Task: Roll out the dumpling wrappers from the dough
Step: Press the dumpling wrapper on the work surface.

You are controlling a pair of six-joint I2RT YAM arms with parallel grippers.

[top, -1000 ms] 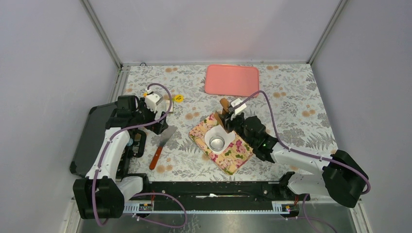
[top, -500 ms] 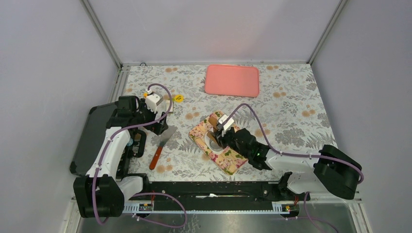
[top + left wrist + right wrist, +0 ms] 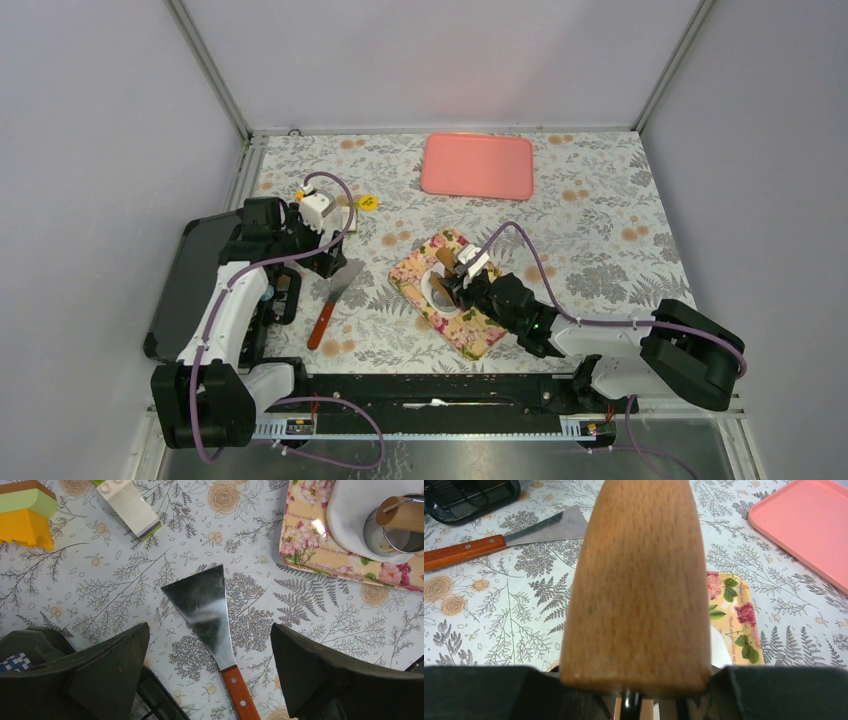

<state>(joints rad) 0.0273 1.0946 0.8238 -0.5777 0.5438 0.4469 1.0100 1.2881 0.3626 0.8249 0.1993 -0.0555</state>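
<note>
The white dough sheet (image 3: 350, 510) lies on a floral board (image 3: 478, 328) with a shiny metal ring cutter (image 3: 395, 532) standing on it. In the top view only a sliver of dough (image 3: 434, 296) shows beside my right arm. My right gripper (image 3: 462, 283) is shut on the brown wooden rolling pin (image 3: 639, 580), held low over the dough and ring; the pin's end (image 3: 402, 511) sits above the ring. My left gripper (image 3: 209, 645) is open and empty above a metal spatula (image 3: 205, 605). No cut round wrappers show.
A pink tray (image 3: 478, 165) lies at the back. The wooden-handled spatula (image 3: 333, 295) lies left of the board. Yellow-green and white toy blocks (image 3: 25, 510) sit far left, near a black tray (image 3: 185, 285) at the table's left edge.
My right gripper has carried the rolling pin from the board's far edge toward me and down over the dough and ring, now partly covering the ring in the top view. The left arm has not moved.
</note>
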